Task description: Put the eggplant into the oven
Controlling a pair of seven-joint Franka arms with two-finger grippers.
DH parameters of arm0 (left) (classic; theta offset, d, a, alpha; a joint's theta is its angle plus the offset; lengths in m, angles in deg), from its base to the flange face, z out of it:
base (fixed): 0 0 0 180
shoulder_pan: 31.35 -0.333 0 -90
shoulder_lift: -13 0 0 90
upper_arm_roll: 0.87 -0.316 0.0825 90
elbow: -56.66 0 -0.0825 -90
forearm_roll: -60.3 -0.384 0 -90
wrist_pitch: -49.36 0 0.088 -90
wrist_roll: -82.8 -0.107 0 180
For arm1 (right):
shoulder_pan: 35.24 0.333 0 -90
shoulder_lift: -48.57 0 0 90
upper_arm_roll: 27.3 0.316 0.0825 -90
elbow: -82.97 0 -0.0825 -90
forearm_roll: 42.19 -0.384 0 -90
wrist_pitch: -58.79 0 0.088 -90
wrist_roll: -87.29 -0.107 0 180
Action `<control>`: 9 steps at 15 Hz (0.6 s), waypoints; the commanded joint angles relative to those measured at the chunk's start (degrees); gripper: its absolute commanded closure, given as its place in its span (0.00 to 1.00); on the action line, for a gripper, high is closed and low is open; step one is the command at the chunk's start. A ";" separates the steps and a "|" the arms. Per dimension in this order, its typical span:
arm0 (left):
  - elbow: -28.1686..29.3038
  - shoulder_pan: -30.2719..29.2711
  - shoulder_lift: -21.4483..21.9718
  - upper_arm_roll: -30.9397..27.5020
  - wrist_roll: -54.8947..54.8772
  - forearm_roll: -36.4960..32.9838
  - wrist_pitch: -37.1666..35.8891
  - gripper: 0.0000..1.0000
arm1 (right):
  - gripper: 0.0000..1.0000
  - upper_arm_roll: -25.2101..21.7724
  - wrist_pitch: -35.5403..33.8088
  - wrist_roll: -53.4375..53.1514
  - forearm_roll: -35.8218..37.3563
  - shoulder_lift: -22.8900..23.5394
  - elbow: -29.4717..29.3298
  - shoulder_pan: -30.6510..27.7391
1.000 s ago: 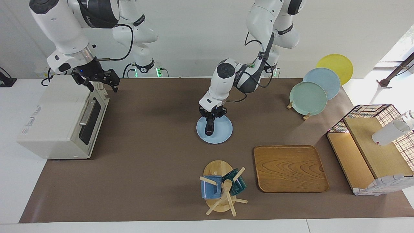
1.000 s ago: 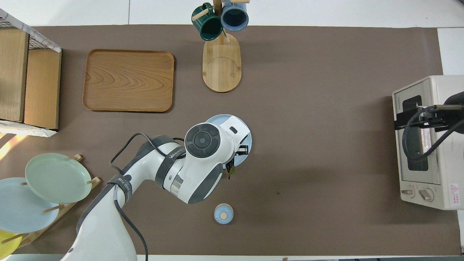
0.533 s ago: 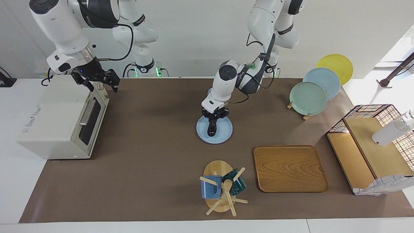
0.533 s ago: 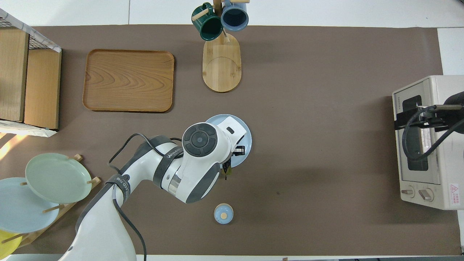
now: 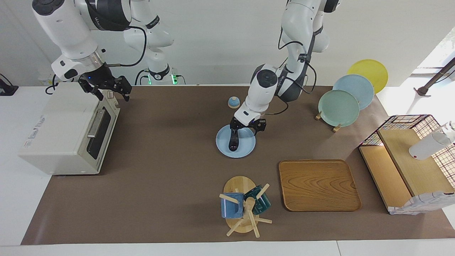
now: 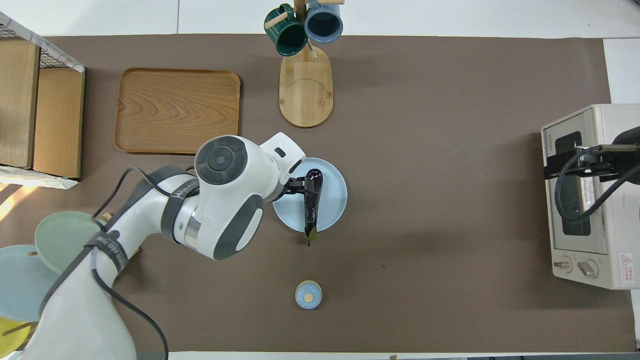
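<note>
The left gripper (image 5: 248,127) hung low over the light blue plate (image 5: 247,147), near the fat end of the eggplant. Its two fingers were spread apart and held nothing. One finger was just beside the eggplant (image 5: 233,139), but I could not tell if it touched it.

The eggplant lay flat on the plate. It was long and thin, very dark purple, almost black, and shiny. One end was fat and round. The other end got thin like a point and had a small greenish stem. In the overhead view the stem tip stuck out past the rim of the plate, toward the robots.

The plate sat about in the middle of the brown mat (image 5: 160,177). A small blue lid with a round knob (image 5: 233,102) sat on the mat nearer to the robots than the plate.

The right gripper (image 5: 108,89) was up in the air over the top corner of the oven (image 5: 60,135), with its fingers wide apart and empty. That arm was waiting.

The oven was a cream-white box at the right arm's end of the table. Its glass door was shut, with a metal bar handle on it. The eggplant was well apart from the oven.
</note>
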 commanded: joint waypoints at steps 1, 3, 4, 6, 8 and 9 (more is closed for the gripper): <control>-5.29 -5.41 2.12 0.08 -3.37 0.70 -8.66 0.00 | 0.00 0.03 0.62 1.13 -1.37 -0.49 0.49 -0.41; -10.64 -9.46 2.22 -0.01 -6.26 0.26 -14.28 0.00 | 0.00 0.03 0.62 1.13 -1.37 -0.49 0.49 -0.41; -13.45 -11.74 2.22 -0.09 -7.23 -0.18 -17.01 0.00 | 0.00 0.03 0.62 1.13 -1.37 -0.49 0.49 -0.41; -18.03 -17.01 3.09 -0.36 -10.47 -3.24 -22.19 0.00 | 0.00 -0.49 -1.13 2.79 -1.54 -0.58 0.40 -1.63; -19.63 -21.49 4.58 -0.45 -14.52 -3.87 -25.02 0.00 | 0.00 -0.50 -0.96 5.07 -1.37 -1.02 0.49 -1.99; -19.64 -23.35 5.72 -0.45 -16.02 -3.96 -26.07 0.00 | 0.04 -0.50 -0.18 7.09 -1.46 -1.20 1.18 -2.60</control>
